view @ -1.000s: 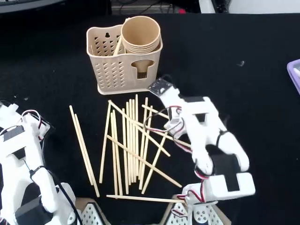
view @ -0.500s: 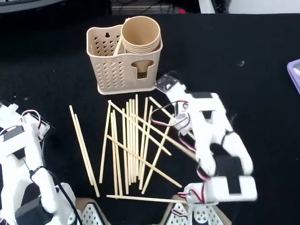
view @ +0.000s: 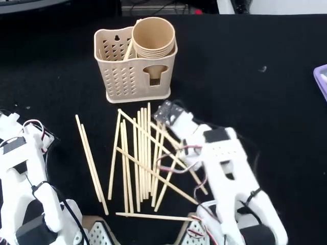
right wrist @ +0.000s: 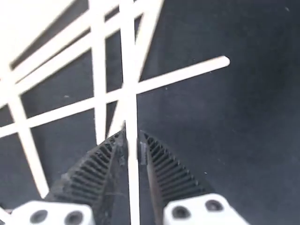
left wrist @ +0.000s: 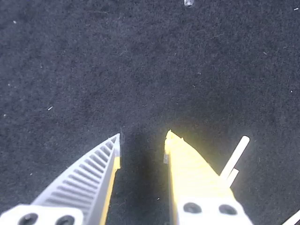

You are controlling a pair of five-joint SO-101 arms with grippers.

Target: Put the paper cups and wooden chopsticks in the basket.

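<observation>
Right end effector [right wrist: 132, 137] was pinched nearly shut on one chopstick [right wrist: 128, 42] in the pile [view: 140, 153] just in front of the basket [view: 122, 76]. I'd lift it straight up slowly so crossing sticks [right wrist: 178, 75] don't snag.

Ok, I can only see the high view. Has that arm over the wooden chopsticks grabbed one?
Observer: It looks like it. In the right wrist view, the right gripper has its fingers pressed against both sides of one chopstick.
Operator: What about the other arm's gripper?
Observer: The left wrist view shows the left gripper open, with nothing between its fingers.
Operator: What's under it?
Observer: The black table lies under its fingertips.
</observation>
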